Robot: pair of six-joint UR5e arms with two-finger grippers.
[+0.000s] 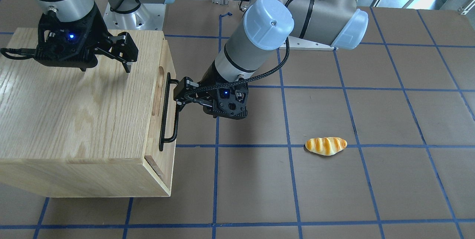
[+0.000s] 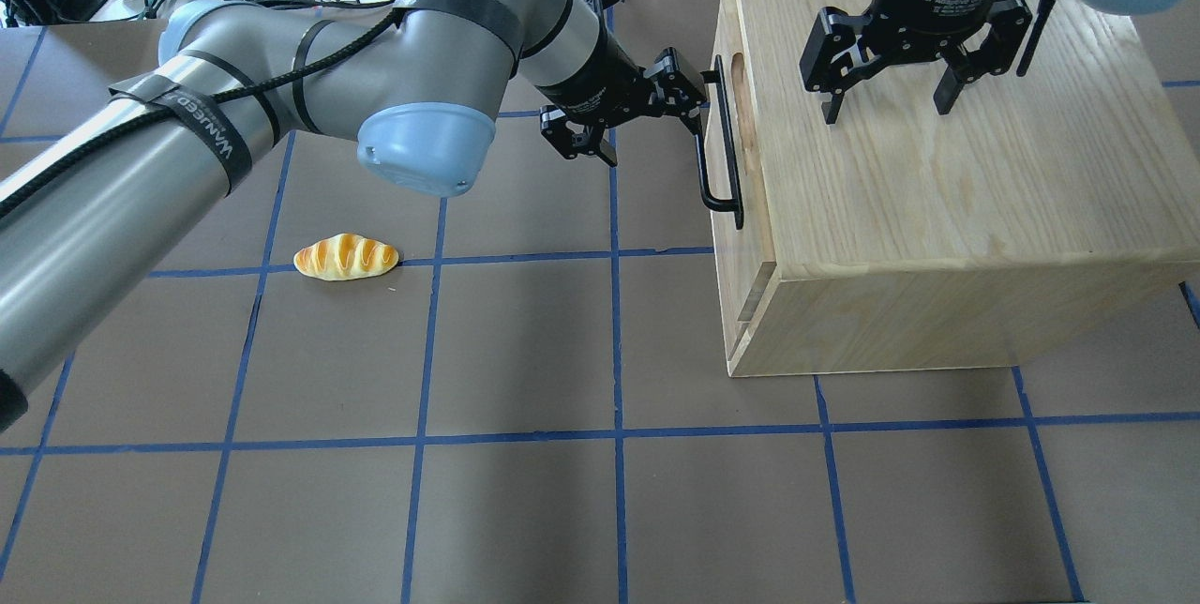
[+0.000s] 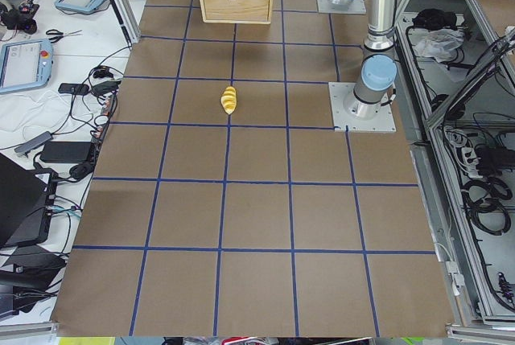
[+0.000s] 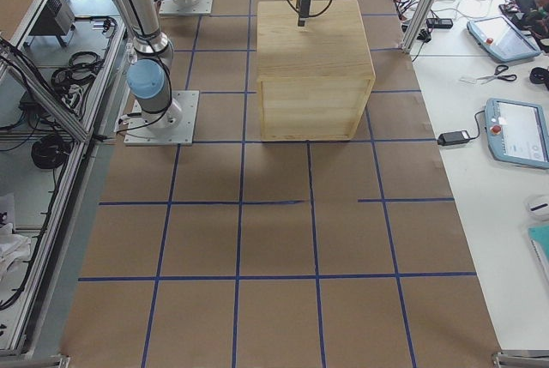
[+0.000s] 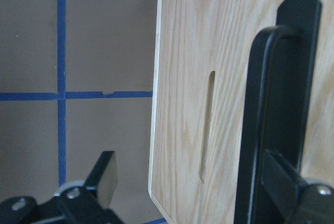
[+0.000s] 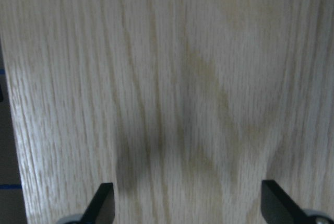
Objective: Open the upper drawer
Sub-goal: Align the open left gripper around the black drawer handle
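The upper drawer (image 2: 745, 130) is the light oak front of the cabinet (image 1: 74, 113), with an oblong notch (image 5: 206, 125) and a long black bar handle (image 1: 166, 113). It sits flush with the cabinet. My left gripper (image 1: 178, 96) is open beside the handle's far end. In the left wrist view one finger (image 5: 292, 190) lies against the handle (image 5: 271, 104) and the other finger (image 5: 104, 179) hangs free over the table. My right gripper (image 2: 886, 102) is open and empty just above the cabinet top (image 6: 172, 78).
A toy bread roll (image 1: 326, 146) lies on the brown, blue-taped table, well away from the cabinet; it also shows in the overhead view (image 2: 346, 257). The left arm's wrist (image 2: 422, 144) hangs over the table between roll and drawer.
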